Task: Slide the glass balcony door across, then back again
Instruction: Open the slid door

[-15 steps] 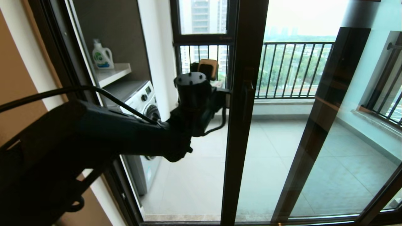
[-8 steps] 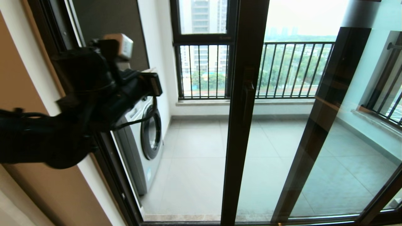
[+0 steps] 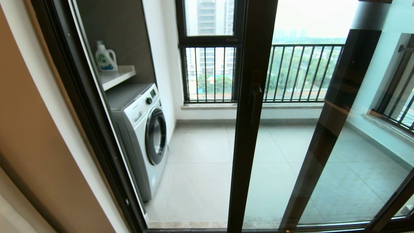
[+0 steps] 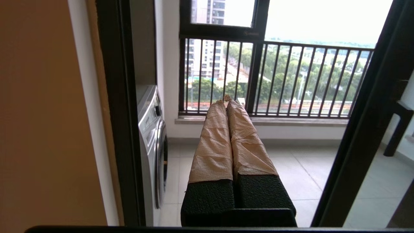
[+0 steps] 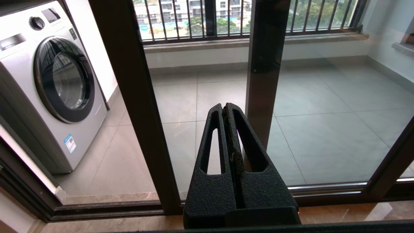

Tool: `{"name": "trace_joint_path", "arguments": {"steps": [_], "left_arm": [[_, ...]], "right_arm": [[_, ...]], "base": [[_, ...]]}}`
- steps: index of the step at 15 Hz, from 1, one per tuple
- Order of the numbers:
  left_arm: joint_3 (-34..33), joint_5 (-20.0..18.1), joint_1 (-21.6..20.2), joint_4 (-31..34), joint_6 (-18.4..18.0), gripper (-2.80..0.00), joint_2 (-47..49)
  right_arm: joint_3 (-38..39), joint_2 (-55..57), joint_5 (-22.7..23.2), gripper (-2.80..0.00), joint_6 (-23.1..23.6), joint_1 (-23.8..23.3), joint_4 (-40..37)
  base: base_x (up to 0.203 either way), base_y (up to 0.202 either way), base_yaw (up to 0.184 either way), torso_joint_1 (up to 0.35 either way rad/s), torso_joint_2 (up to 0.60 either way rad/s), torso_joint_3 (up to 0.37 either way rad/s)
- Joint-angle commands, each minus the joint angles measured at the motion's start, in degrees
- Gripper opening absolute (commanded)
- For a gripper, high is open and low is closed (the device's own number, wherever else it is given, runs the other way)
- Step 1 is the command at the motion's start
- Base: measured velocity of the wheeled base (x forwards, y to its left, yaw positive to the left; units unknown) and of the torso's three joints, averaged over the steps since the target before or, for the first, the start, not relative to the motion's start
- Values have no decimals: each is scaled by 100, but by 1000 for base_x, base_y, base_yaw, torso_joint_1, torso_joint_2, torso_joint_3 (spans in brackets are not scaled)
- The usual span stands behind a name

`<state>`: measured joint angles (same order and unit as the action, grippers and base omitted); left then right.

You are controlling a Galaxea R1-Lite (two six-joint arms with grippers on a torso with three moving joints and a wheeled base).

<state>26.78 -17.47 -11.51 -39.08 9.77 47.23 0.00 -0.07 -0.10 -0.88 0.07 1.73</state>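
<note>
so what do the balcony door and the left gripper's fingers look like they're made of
The glass balcony door looks like clear glass, showing the balcony tiles through it, in a dark brown frame, probably coated metal with a slight sheen. The left gripper has fingers wrapped in wrinkled tan tape, likely masking tape, over textured black bases, probably plastic.

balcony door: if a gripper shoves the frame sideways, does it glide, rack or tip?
The glass balcony door probably glides: it sits in a floor track. Full-height glass in a metal frame, so likely heavy and slow to start. A push at the black bar handle seems less likely to rack it.
</note>
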Motion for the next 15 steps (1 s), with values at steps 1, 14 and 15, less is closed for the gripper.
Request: {"name": "trace_joint_path", "arguments": {"steps": [1, 14, 15], "left_arm": [[-27, -486, -146, 1644, 234, -280, -1914], [-1918, 388, 1193, 4600, -1221, -280, -4580], [-2394, 640, 1191, 4292, -1306, -280, -4613]], "right_arm": [[70, 7, 1, -280, 0, 1, 3], [70, 7, 1, -280, 0, 1, 3], [70, 7, 1, -280, 0, 1, 3]], "base": [[0, 0, 0, 0, 0, 0], [0, 0, 0, 0, 0, 0], [0, 0, 0, 0, 0, 0]]}}
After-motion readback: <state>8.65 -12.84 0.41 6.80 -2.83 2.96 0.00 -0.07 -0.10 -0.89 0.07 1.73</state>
